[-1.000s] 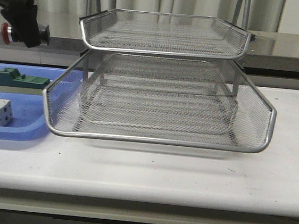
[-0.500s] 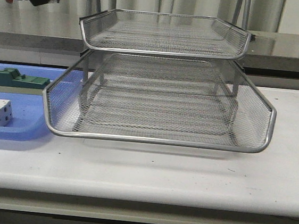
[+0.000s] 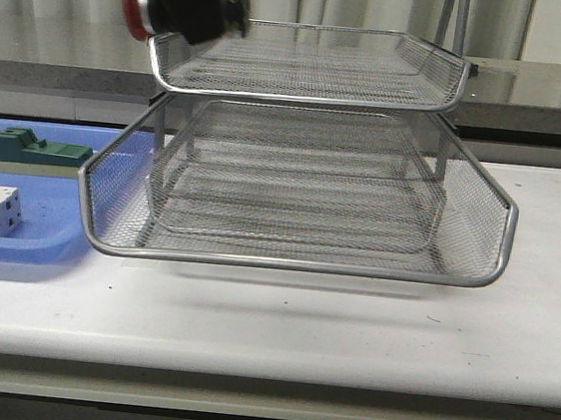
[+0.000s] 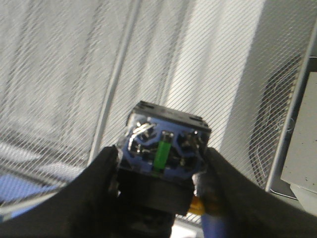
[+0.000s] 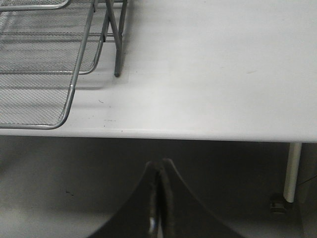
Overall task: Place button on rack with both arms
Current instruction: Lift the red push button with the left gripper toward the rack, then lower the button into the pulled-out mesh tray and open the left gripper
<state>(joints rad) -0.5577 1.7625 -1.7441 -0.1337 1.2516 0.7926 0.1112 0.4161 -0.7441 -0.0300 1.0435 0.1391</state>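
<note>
Red-capped button [image 3: 138, 7] sits gripped in my left hand [image 3: 187, 5] at the rack's [image 3: 295, 262] top-tier left corner, tray mesh lying rightward; my right hand [image 5: 159, 198] is closed, empty.

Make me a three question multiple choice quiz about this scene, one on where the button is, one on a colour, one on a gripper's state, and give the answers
1. Where is the button?
A. On the blue tray
B. Held at the rack's top-left corner
C. On the bare table

2. What colour is the button's head?
A. Red
B. Green
C. White

3. How is the right gripper?
A. Holding the button
B. Wide open
C. Shut, empty

Answers: 1 B, the left gripper carries it beside the top tier. 2 A, the front view shows a red cap. 3 C, its fingers meet with nothing between.
</note>
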